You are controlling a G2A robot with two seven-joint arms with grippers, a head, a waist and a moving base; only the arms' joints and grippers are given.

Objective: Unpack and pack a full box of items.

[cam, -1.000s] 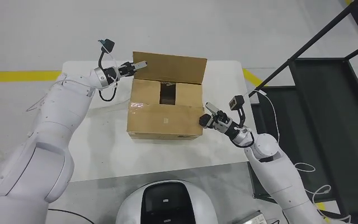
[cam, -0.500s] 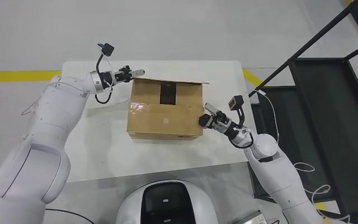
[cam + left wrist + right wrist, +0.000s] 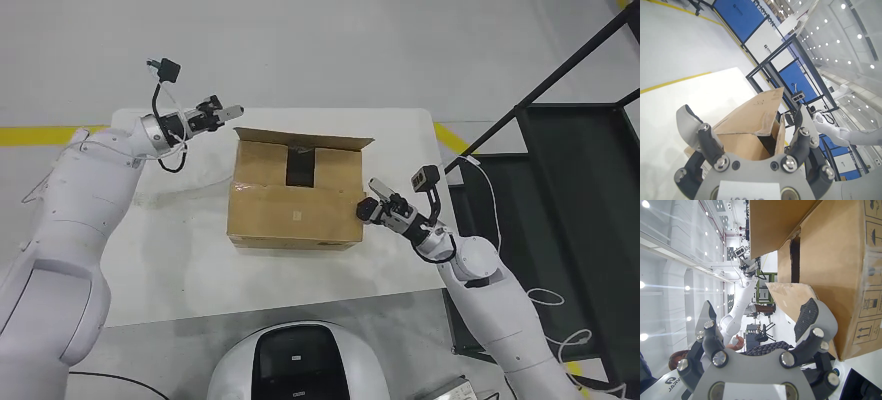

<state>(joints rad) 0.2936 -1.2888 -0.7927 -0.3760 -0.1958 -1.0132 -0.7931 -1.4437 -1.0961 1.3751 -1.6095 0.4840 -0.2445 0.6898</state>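
Brown cardboard box (image 3: pixel 295 200) upright mid-table; far top flap standing open; dark gap at far centre.

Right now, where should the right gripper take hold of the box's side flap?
Grip the side flap at its free edge, coming from the right end of the box. It sticks out there as a thin sheet, facing the open right gripper.

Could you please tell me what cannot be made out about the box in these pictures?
1. Contents of the brown cardboard box: top view, its flaps cover all but a dark gap.
2. Whether the right gripper touches the box: top view, too small; right wrist view, its fingers hide the flap's edge.
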